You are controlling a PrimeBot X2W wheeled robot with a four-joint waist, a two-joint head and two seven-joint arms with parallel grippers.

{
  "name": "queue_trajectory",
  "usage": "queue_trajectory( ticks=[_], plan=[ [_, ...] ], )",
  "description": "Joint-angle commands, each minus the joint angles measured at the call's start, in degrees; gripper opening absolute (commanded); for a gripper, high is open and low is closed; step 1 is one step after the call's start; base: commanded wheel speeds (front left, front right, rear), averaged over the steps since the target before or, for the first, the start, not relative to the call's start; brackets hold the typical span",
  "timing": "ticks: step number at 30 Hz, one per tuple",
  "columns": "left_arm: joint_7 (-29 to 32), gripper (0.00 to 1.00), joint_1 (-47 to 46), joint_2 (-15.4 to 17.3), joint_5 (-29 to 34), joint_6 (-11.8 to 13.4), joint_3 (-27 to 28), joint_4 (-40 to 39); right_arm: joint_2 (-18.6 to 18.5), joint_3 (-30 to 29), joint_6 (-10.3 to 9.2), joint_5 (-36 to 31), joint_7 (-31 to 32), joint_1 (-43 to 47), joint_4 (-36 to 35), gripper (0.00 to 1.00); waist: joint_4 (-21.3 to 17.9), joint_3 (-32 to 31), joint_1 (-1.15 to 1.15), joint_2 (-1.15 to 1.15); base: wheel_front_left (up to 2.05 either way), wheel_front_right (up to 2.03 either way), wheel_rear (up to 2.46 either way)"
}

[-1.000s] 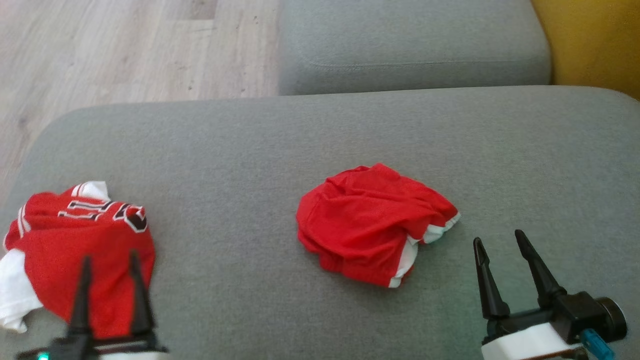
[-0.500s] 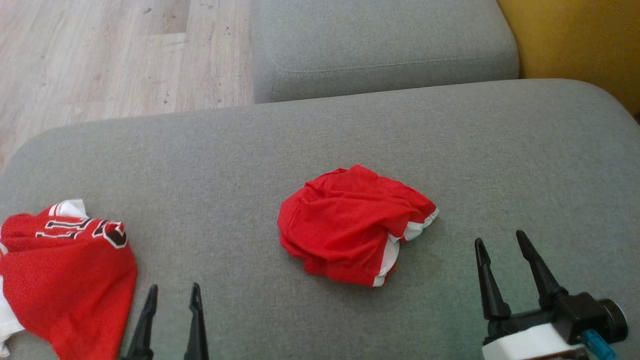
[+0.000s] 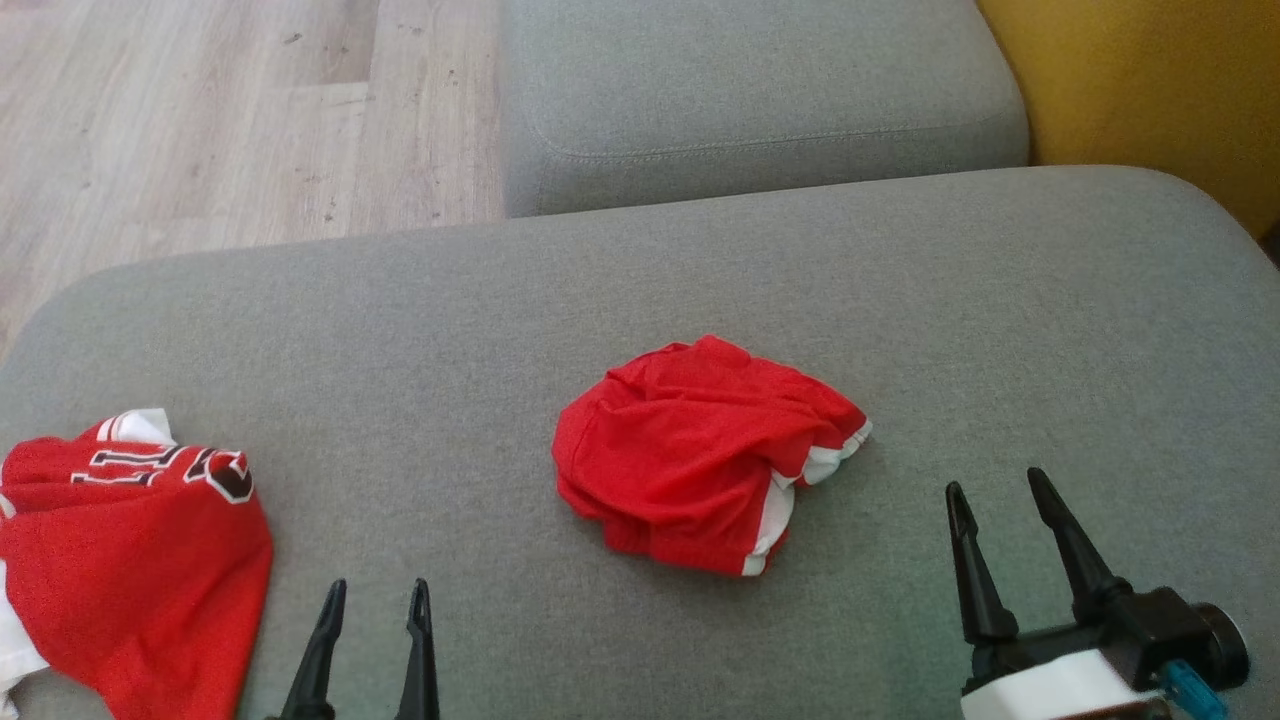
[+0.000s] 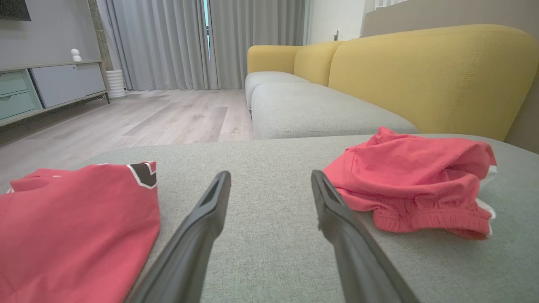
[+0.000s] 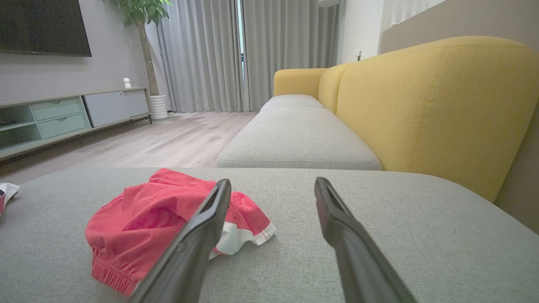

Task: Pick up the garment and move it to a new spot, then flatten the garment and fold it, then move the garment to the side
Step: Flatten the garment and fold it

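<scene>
Left gripper (image 3: 379, 585) is withdrawn off the garment (image 3: 140, 560), fingers spread, empty; right gripper (image 3: 995, 480) likewise released; garment judged set aside.

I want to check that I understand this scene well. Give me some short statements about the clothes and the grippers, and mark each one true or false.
1. The left gripper and the right gripper are both open and empty. True.
2. The garment lies on the robot's right. False: it lies at the left end of the grey cushion.
3. The smaller red cloth lies near the cushion's middle. True.
4. The left gripper grips the garment. False: it is beside the garment, over bare cushion.
</scene>
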Motion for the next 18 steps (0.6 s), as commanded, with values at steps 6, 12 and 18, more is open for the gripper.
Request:
queue_trajectory(
  ticks=[6, 12, 18],
  plan=[
    [-0.47, 1.00, -2.67, -0.40, -0.06, 0.24, 1.11, -1.32, -0.33, 1.43, -0.04, 0.60, -0.32, -2.00, -1.70, 1.00, -0.03, -0.12, 0.00, 0.00, 0.00, 0.00, 0.00],
    [-0.47, 1.00, -3.13, -0.41, -1.38, -2.82, -1.37, 1.94, -0.33, 1.57, -0.04, 0.74, -0.32, -2.23, -2.05, 1.00, -0.44, 0.37, 0.00, 0.00, 0.00, 0.00, 0.00],
    [0.46, 1.00, -6.80, -0.42, -5.83, -6.63, -8.75, 9.04, -0.33, 2.34, -0.04, 0.72, -0.32, -2.99, -2.23, 1.00, -1.94, 1.62, 0.00, 0.00, 0.00, 0.00, 0.00]
  ],
)
